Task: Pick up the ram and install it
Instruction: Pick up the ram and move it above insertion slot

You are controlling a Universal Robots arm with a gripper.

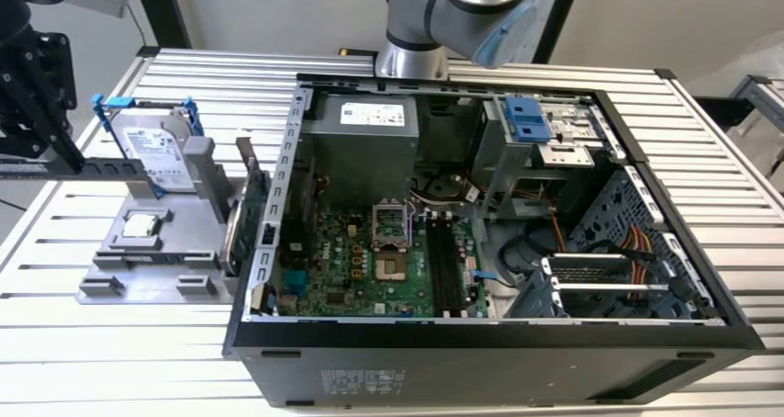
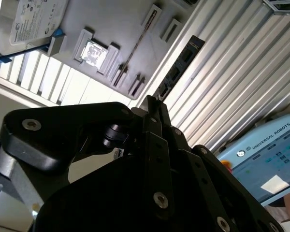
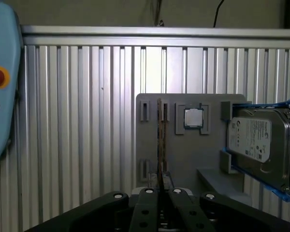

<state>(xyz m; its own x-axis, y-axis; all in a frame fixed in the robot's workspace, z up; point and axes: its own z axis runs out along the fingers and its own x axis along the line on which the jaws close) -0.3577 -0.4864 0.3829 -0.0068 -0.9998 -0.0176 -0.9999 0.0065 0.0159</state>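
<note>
The ram (image 2: 179, 63) is gripped near its middle by the gripper (image 2: 153, 102), the jaws drawn narrow on the thin board. It is held in the air over the slatted table (image 3: 77, 121), just off the grey holder (image 3: 183, 154), where a hard drive (image 3: 256, 140) is lodged. The open computer case (image 1: 490, 353) is seen well apart, on the exterior view's right

Robotics lab bench: slatted aluminium table (image 1: 123, 362), opened computer case (image 1: 490, 369), blue teach pendant (image 3: 2, 111).
</note>
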